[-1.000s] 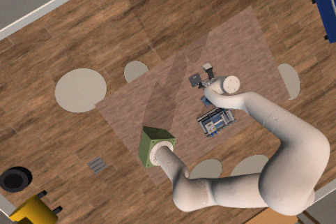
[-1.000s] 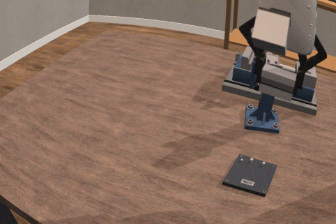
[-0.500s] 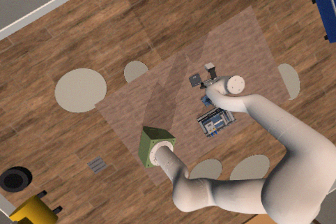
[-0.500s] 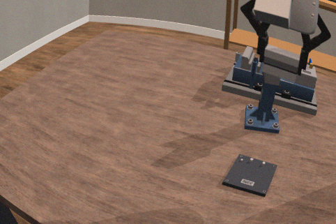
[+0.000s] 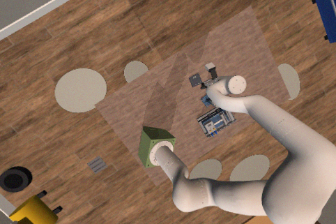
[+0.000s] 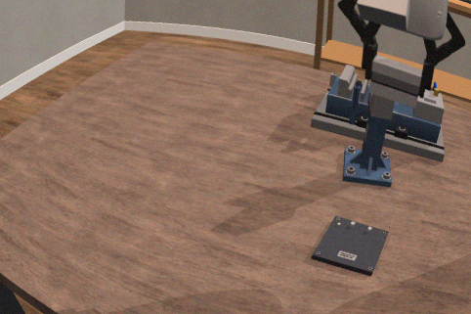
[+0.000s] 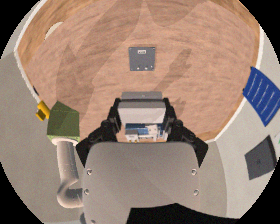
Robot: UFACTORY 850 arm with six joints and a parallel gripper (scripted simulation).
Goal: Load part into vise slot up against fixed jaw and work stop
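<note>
Grey block [image 6: 397,73] hangs clamped between the gripper [image 6: 398,88]'s black fingers [image 6: 367,48], high in front of the blue V-block [image 6: 369,142], with the vise [image 6: 342,118] just behind. It may be stopping there to be turned, though I can't see its slot. The dark infeed plate [image 6: 351,250] sits near, bare.

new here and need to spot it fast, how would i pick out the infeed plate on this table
Start at the blue vise at the table's far right, then come forward past the blue V-block. The infeed plate lies nearest the front edge: a flat dark grey square with a small white label, the only low, dark thing there.
</note>
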